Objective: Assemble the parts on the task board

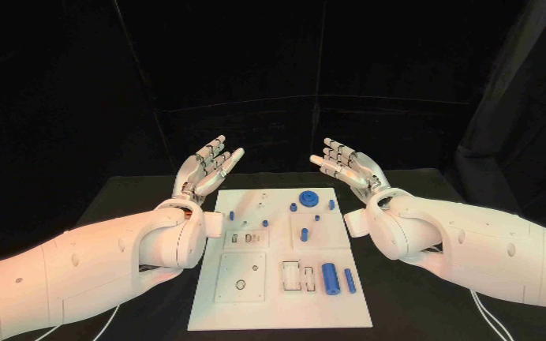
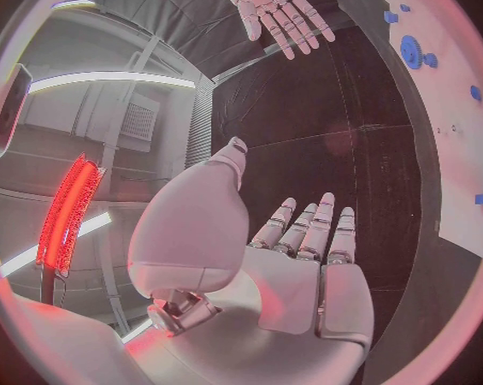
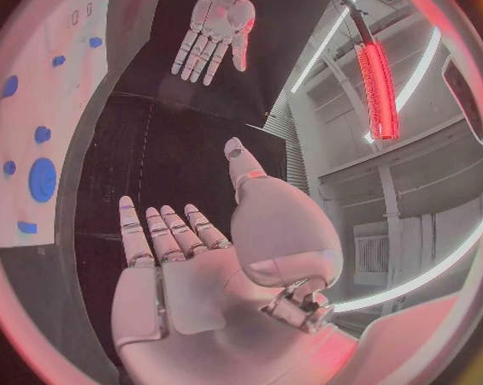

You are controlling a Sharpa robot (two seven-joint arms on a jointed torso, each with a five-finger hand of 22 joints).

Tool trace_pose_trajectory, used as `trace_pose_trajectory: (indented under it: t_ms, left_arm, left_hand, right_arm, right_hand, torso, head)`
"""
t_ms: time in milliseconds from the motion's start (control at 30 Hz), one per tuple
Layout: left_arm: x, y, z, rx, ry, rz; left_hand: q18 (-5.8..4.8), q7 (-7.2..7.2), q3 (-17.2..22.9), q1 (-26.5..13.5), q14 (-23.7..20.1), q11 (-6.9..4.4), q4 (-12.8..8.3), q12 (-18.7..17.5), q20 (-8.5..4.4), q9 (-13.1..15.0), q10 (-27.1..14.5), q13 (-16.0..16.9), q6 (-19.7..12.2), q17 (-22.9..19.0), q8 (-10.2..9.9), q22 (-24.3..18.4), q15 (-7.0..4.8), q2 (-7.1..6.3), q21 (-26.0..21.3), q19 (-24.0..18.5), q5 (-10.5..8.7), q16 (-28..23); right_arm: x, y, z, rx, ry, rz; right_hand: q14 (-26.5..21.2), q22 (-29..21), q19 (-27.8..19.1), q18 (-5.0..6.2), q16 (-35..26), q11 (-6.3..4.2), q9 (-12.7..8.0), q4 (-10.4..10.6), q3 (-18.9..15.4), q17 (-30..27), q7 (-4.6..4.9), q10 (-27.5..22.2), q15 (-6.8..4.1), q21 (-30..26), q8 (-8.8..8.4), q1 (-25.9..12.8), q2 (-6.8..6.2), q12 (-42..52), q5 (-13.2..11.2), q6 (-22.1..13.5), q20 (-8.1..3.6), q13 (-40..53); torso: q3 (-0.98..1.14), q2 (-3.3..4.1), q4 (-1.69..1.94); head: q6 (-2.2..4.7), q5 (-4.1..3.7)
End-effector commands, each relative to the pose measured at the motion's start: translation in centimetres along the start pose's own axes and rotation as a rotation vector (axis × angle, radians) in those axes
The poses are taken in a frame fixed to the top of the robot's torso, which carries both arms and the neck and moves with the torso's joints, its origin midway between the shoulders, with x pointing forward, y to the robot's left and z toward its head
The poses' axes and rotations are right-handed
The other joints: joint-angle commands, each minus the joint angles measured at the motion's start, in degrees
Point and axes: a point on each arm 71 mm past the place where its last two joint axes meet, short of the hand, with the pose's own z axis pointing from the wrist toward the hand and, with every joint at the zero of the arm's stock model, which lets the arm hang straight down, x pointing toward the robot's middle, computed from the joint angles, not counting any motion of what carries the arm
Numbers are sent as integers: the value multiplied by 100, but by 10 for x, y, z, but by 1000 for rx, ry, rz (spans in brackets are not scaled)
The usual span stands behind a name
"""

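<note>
— While both my hands are raised, what is hard to make out?

— Small slots and holes on the task board (image 1: 244,294) are too fine to read, and several blue parts are only specks. My forearms cover the board's side edges.

— What do things look like?

— Flat, white, rectangular board on a black table (image 1: 136,191). On it lie a round blue disc (image 1: 308,196), a thick blue cylinder (image 1: 330,278) with a thinner blue rod (image 1: 349,280) just beside it, and short blue pegs (image 1: 304,235) mid-board.

— Where is the board relative to your hands?

— Between them. My left hand (image 1: 209,166) hovers beyond the board's far left corner, my right hand (image 1: 348,164) beyond its far right corner; both white, palms facing each other, fingers straight and spread, holding nothing, touching no part.
</note>
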Motion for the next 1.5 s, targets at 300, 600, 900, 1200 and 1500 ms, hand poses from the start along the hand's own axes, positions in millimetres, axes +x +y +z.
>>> trace_pose_trajectory:
  t_ms: [300,600,900,1200,1500]
  left_arm:
    - [-15,-6,-1,68,8,-42]
    - [-22,-10,-6,71,26,-56]
    - [-19,-20,-15,74,114,-68]
    - [-8,-26,-23,67,197,-98]
    - [-2,-26,-22,62,227,-114]
  left_hand:
    - [32,609,61,174,584,119,-5,99,103,35,406,47,258,85,60,47,118,91,79,166,22,147]
    - [140,673,41,577,2952,120,-614,796,84,282,3363,272,2598,369,618,632,3,245,1290,3235,17,951]
    - [210,500,5,729,3913,-119,-1008,986,-108,275,4290,256,3439,476,788,670,-286,389,1586,3997,25,1202]
    - [201,443,4,715,4211,-200,-1106,964,-213,238,4587,242,3653,561,776,660,-384,454,1658,4248,24,1227]
    - [199,450,-2,702,4221,-199,-1112,951,-218,230,4602,238,3664,568,766,654,-386,456,1656,4260,24,1217]
  right_arm:
    - [-15,2,1,-72,83,-170]
    - [-23,11,4,-142,126,-403]
    - [-24,26,18,-179,222,-696]
    - [-12,36,40,-170,297,-1111]
    - [3,39,57,-163,328,-1306]
  right_hand:
    - [3717,353,2543,623,886,94,309,-568,136,284,709,3563,-25,813,661,1023,166,823,4,3013,-2,277]
    - [4862,376,3361,705,909,-153,235,-816,152,244,521,4421,-340,1145,632,1132,213,767,38,3989,-234,201]
    - [5862,502,4066,699,937,-351,238,-981,235,322,379,5037,-650,1571,518,1123,253,590,64,4433,-571,208]
    - [6984,877,4776,693,1291,-550,236,-950,271,640,219,5440,-972,2338,399,1068,65,386,145,4686,-930,212]
    - [7532,1462,5204,675,2676,-668,233,-949,416,1535,130,5613,-1126,3365,268,949,9,241,80,4798,-1182,214]
  torso:
    - [-23,13,12]
    - [-54,145,44]
    - [-63,376,110]
    - [-111,651,243]
    - [-115,895,318]
  head:
    - [-103,-20]
    - [-71,-30]
    - [-44,-68]
    - [-2,-158]
    - [35,-230]
